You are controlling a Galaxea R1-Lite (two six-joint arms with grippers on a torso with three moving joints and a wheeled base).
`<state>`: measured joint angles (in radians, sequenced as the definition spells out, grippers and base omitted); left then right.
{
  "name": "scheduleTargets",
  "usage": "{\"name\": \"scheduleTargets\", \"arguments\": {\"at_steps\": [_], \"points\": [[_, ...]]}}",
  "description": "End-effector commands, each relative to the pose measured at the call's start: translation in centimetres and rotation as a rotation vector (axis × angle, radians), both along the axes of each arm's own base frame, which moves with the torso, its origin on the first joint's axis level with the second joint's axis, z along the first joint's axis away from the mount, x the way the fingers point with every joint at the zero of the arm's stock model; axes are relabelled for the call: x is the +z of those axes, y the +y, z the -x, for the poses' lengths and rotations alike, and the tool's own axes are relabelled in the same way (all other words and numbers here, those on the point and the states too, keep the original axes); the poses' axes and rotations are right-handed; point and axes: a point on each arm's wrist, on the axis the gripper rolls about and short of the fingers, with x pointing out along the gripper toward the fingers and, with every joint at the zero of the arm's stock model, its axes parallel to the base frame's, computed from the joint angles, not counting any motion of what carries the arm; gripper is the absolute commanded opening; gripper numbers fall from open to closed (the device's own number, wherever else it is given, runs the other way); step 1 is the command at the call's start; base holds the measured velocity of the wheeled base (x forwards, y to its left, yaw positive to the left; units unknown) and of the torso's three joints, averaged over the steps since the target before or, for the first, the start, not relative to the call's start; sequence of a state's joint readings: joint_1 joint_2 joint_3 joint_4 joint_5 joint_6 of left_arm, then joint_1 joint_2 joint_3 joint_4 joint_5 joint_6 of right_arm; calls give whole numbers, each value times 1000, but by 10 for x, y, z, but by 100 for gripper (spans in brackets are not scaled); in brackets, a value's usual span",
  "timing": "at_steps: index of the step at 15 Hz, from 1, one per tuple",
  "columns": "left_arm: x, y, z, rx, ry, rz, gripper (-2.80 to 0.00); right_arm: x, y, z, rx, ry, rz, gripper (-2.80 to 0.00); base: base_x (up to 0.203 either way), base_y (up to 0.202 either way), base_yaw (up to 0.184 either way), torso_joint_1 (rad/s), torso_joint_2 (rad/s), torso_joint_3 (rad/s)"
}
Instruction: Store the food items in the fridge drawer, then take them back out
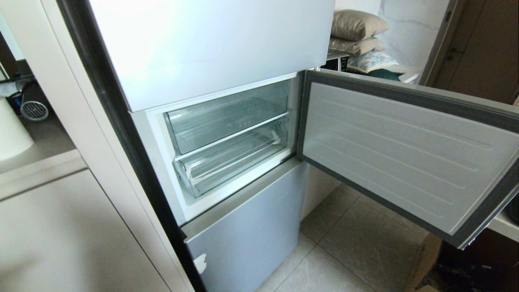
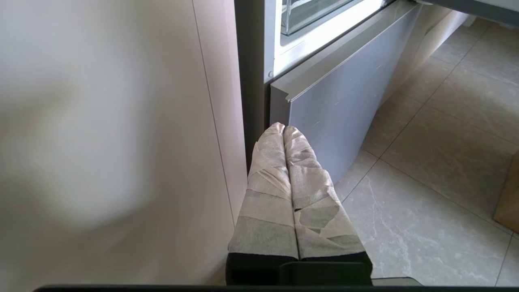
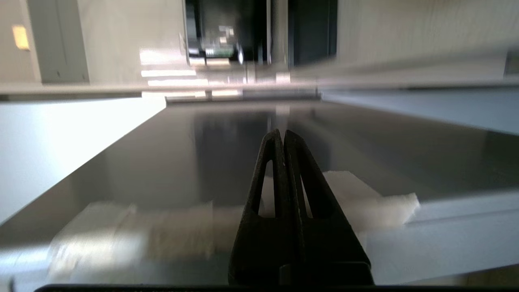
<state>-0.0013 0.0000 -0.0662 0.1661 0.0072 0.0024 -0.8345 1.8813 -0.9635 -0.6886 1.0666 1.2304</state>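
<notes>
Your left gripper [image 2: 284,129] is sitting closest to its wrist camera, its tape-wrapped fingers [image 2: 267,194] pressing flat together and pinching nothing; just past their tips you are looking at the top corner of the grey lower fridge door [image 2: 336,101], and beside the jaws the pale cabinet side [image 2: 101,121] is filling the picture, with tiled floor [image 2: 438,174] lying beyond on the other side. Your right gripper [image 3: 281,136] is showing dark fingers [image 3: 263,202] closed on each other with nothing between them; beyond their tips a smooth grey panel [image 3: 182,154] is stretching away, and white blurred pieces [image 3: 365,198] are lying just behind the jaws on either side, too smeared for you to identify. Neither arm is appearing in the head view. There you are seeing the middle fridge door [image 1: 405,154] swung wide open, and inside the compartment the clear fridge drawer [image 1: 231,162] is sitting pushed in under an upper clear bin [image 1: 227,117], well ahead of both sets of jaws. You are not seeing any food item in these views. Pillows [image 1: 357,30] are stacking up behind the open door.
</notes>
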Motion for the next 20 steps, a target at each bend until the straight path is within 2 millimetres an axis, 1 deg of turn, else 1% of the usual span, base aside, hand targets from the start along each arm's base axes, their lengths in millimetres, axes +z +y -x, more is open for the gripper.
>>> {"name": "scheduleTargets", "arguments": {"at_steps": [1, 4, 8, 9, 11, 13, 15, 16, 18, 20], "points": [[0, 0, 0, 0, 1, 1, -280, 13, 26, 16, 36, -16, 8, -280, 0, 0, 0, 0, 0, 0], [0, 0, 0, 0, 1, 1, -280, 23, 83, 53, 91, -29, 25, -280, 0, 0, 0, 0, 0, 0], [0, 0, 0, 0, 1, -1, -280, 35, 166, 105, 210, -124, 117, -280, 0, 0, 0, 0, 0, 0], [0, 0, 0, 0, 1, 1, -280, 36, 185, 112, 261, -148, 134, -280, 0, 0, 0, 0, 0, 0], [0, 0, 0, 0, 1, 1, -280, 35, 217, 117, 340, -178, 150, -280, 0, 0, 0, 0, 0, 0], [0, 0, 0, 0, 1, -1, -280, 33, 247, 116, 393, -187, 194, -280, 0, 0, 0, 0, 0, 0], [0, 0, 0, 0, 2, -1, -280, 25, 279, 112, 411, -171, 321, -280, 0, 0, 0, 0, 0, 0], [0, 0, 0, 0, 1, -1, -280, 21, 296, 104, 405, -155, 405, -280, 0, 0, 0, 0, 0, 0], [0, 0, 0, 0, 1, 1, -280, 7, 328, 73, 441, -104, 536, -280, 0, 0, 0, 0, 0, 0], [0, 0, 0, 0, 1, 1, -280, -6, 353, 30, 444, -91, 639, -280, 0, 0, 0, 0, 0, 0]]}}
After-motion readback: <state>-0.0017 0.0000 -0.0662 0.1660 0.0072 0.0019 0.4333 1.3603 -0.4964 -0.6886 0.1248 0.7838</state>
